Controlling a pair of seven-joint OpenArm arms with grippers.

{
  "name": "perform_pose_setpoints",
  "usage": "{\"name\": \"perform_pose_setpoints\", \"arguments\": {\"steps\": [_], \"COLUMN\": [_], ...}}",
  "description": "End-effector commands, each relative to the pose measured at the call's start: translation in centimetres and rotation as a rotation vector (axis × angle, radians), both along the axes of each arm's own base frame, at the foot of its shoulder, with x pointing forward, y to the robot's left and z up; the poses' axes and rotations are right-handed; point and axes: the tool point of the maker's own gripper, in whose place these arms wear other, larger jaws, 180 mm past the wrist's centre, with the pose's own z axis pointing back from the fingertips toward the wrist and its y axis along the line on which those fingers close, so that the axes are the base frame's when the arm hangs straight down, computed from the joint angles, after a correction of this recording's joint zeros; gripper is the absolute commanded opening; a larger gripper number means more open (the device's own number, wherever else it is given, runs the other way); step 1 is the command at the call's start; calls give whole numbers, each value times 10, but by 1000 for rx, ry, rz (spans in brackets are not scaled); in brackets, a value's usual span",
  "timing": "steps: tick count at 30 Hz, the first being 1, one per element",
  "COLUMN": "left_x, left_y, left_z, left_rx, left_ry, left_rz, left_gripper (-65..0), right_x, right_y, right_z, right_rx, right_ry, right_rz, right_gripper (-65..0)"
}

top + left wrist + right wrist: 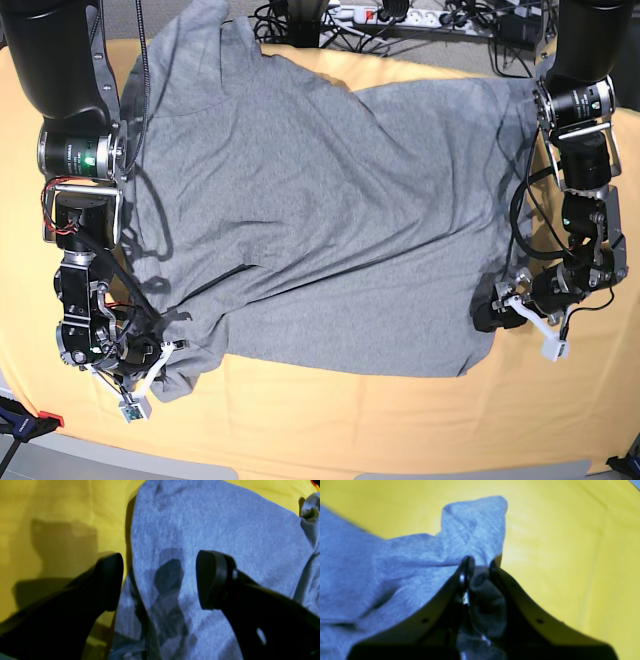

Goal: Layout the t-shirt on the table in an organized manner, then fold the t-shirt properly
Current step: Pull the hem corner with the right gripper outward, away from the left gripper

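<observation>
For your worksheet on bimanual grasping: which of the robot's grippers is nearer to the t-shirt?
Right. The right gripper is pinched shut on a bunched corner of the t-shirt, touching it. The left gripper hangs open above the opposite edge, with nothing between its jaws.

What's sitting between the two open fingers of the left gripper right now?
Only grey fabric of the t-shirt shows in the gap of the left gripper in the left wrist view, its edge near one finger, with the yellow table beyond.

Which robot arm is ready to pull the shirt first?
The right one, probably. The right gripper is already pinched shut on a bunched corner of the heather-grey cotton t-shirt. The left gripper hangs open above the shirt's other edge, holding nothing, beside the yellow-orange cloth-covered table.
</observation>
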Motion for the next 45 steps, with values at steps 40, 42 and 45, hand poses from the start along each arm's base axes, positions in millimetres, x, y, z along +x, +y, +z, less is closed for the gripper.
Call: {"name": "perform_pose_setpoints", "arguments": {"steps": [40,42,45], "left_x": [14,13,13], "left_y": [6,7,11], "left_z": [31,31,32], "left_rx": [-29,-26,-22], "left_ry": [-82,-79,-80], "left_rz": [14,14,18], "left_gripper": [-190,-190,-190], "right_x": [-82,-80,-81], "right_y": [-29,-42,-56], "right_z": [-46,-47,-45], "right_rx": [484,426,387], "right_ry": [50,46,32], "right_rz": [-81,-114,-125], "right_gripper": [-261,-380,-644]}}
